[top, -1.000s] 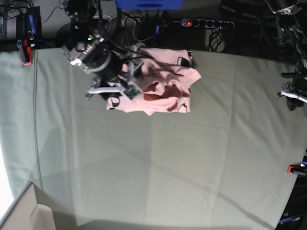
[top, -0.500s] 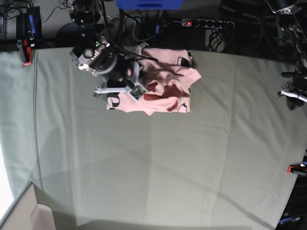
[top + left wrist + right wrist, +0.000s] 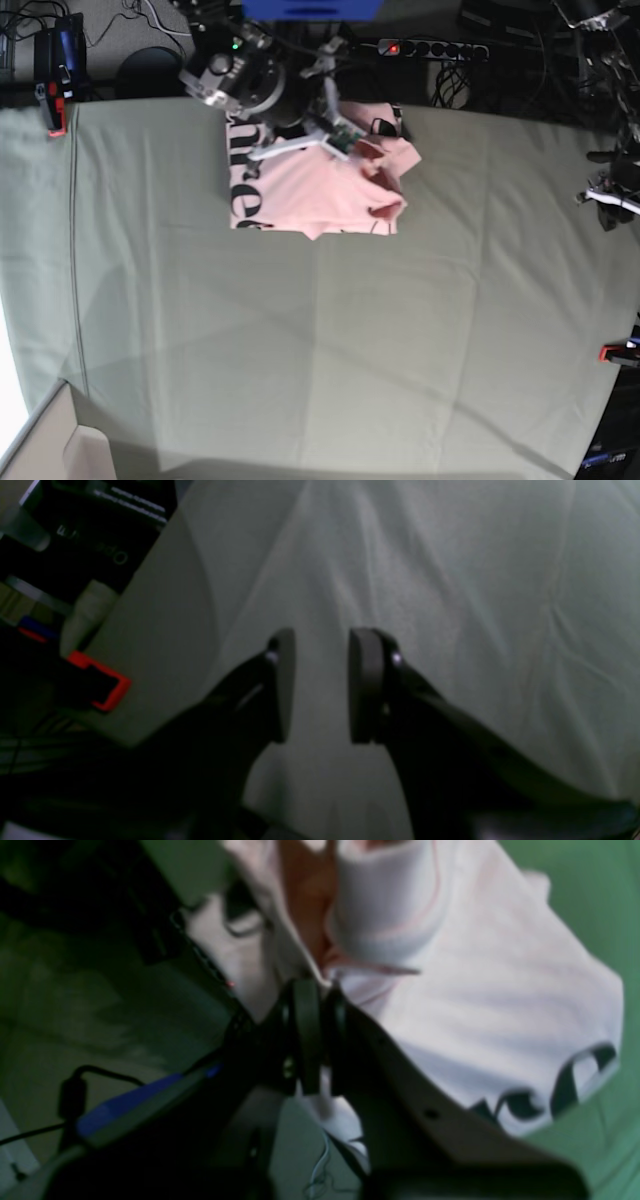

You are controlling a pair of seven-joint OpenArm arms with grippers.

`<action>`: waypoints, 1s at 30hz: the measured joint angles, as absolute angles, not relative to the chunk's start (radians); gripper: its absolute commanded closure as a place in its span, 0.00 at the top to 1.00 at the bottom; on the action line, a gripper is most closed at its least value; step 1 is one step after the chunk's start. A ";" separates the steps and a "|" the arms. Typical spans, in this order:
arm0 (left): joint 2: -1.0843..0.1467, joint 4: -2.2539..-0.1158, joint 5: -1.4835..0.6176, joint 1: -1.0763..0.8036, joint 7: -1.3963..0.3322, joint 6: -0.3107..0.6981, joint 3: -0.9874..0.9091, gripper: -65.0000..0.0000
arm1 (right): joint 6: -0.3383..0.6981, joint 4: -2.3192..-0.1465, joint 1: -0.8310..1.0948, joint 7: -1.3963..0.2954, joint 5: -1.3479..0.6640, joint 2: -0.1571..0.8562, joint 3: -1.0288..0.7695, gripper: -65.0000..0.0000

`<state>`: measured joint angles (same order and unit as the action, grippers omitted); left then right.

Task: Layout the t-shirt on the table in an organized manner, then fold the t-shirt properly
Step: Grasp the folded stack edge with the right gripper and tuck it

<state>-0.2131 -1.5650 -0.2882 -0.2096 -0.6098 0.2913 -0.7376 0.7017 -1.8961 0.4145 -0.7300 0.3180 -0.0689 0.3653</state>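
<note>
The light pink t-shirt (image 3: 320, 190) lies bunched at the far middle of the table (image 3: 350, 350), with black lettering (image 3: 245, 190) showing on its left part. My right gripper (image 3: 345, 140) is over the shirt's far edge. In the right wrist view the right gripper (image 3: 315, 1035) is shut on a fold of the t-shirt (image 3: 475, 990), with the lettering (image 3: 550, 1090) lower right. My left gripper (image 3: 320, 685) is open and empty well above bare table cloth (image 3: 450, 580). The left arm (image 3: 608, 195) stays at the table's right edge.
A power strip (image 3: 430, 48) and cables lie behind the table's far edge. Red clamps sit at the left edge (image 3: 55, 120) and the right edge (image 3: 618, 352); one clamp (image 3: 100, 685) shows near the left gripper. A blue object (image 3: 310, 8) is at the back.
My right arm has moved up and to the right toward the far edge with shirt fabric in its grip. The shirt's fold has shifted and more lettering shows at its left. The left arm has not moved.
</note>
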 measured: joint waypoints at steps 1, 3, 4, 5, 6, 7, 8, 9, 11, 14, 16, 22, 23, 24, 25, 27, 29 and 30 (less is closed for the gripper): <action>-0.213 -1.565 -0.288 -0.209 -0.610 0.291 -0.738 0.27 | 0.702 -1.896 0.417 -0.730 0.318 -0.067 0.378 0.16; -0.213 -1.566 -0.288 -0.210 -0.610 0.291 -0.737 0.27 | 0.702 -1.896 0.423 -0.732 0.318 -0.066 0.393 0.27; -0.213 -1.566 -0.288 -0.210 -0.610 0.292 -0.738 0.27 | 0.702 -1.896 0.426 -0.732 0.317 -0.066 0.394 0.32; -0.213 -1.566 -0.288 -0.210 -0.610 0.292 -0.738 0.27 | 0.702 -1.896 0.426 -0.734 0.318 -0.066 0.394 0.38; -0.213 -1.566 -0.288 -0.210 -0.610 0.292 -0.738 0.27 | 0.702 -1.897 0.427 -0.748 0.318 -0.067 0.394 0.43; -0.213 -1.566 -0.288 -0.210 -0.610 0.291 -0.738 0.27 | 0.702 -1.897 0.426 -0.762 0.318 -0.067 0.393 0.48; -0.213 -1.566 -0.288 -0.210 -0.610 0.291 -0.738 0.27 | 0.702 -1.897 0.426 -0.770 0.317 -0.067 0.389 0.52; -0.213 -1.566 -0.288 -0.210 -0.610 0.291 -0.738 0.27 | 0.702 -1.898 0.426 -0.778 0.318 -0.067 0.386 0.54; -0.213 -1.566 -0.288 -0.210 -0.610 0.291 -0.738 0.27 | 0.702 -1.927 0.426 -0.795 0.320 -0.064 0.384 0.54; -0.213 -1.566 -0.289 -0.210 -0.610 0.292 -0.737 0.27 | 0.701 -2.006 0.433 -0.781 0.318 -0.062 0.385 0.54; -0.213 -1.567 -0.289 -0.210 -0.611 0.292 -0.737 0.27 | 0.701 -2.021 0.434 -0.772 0.315 -0.058 0.389 0.54; -0.213 -1.567 -0.288 -0.210 -0.610 0.292 -0.738 0.27 | 0.702 -1.950 0.409 -0.785 0.317 -0.052 0.390 0.54; -0.213 -1.567 -0.289 -0.210 -0.610 0.292 -0.738 0.27 | 0.702 -1.939 0.408 -0.785 0.317 -0.052 0.392 0.54; -0.213 -1.567 -0.289 -0.209 -0.610 0.291 -0.738 0.27 | 0.702 -1.931 0.406 -0.781 0.317 -0.053 0.392 0.54; -0.213 -1.567 -0.289 -0.209 -0.610 0.291 -0.738 0.27 | 0.702 -1.921 0.405 -0.775 0.316 -0.053 0.395 0.54; -0.213 -1.567 -0.288 -0.210 -0.610 0.291 -0.738 0.27 | 0.702 -1.890 0.405 -0.775 0.313 -0.053 0.396 0.55; -0.213 -1.567 -0.289 -0.210 -0.610 0.291 -0.738 0.27 | 0.702 -1.849 0.405 -0.778 0.318 -0.052 0.403 0.55; -0.213 -1.567 -0.288 -0.209 -0.610 0.291 -0.738 0.27 | 0.702 -1.834 0.402 -0.786 0.322 -0.049 0.420 0.55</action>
